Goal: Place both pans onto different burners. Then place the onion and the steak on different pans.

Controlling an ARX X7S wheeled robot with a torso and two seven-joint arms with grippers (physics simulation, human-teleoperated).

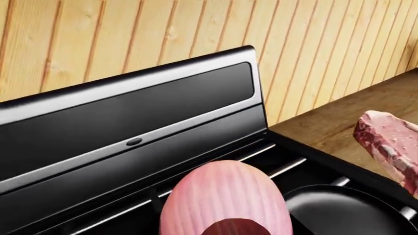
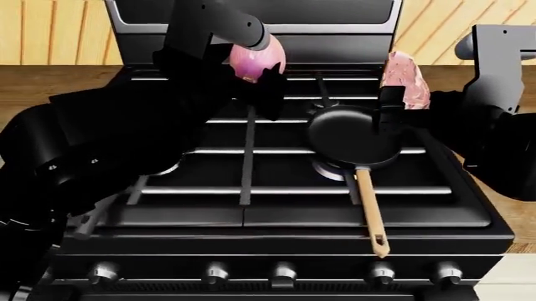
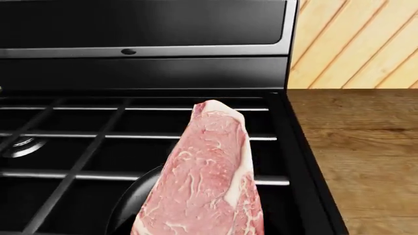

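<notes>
- Stove (image 2: 251,216): black, metal grates; left half largely hidden behind the left arm.
- Pan (image 2: 355,143): round, shallow, black, long light wooden handle; sits on a right-side burner (image 2: 331,169) (mostly covered).
- Steak (image 2: 405,80): marbled pink slab, white fat edge; gripped by the right gripper (image 2: 387,103) above the pan's far rim.
- Onion (image 2: 255,63): striped, pinkish; clamped in the left gripper (image 2: 266,80) over the rear grates, left of the pan.

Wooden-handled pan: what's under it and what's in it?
The wooden-handled pan sits on the stove grate over a front burner, mostly covered; only its silver ring edge shows. Nothing lies inside. The steak hangs in the right gripper beside its far rim.
</notes>
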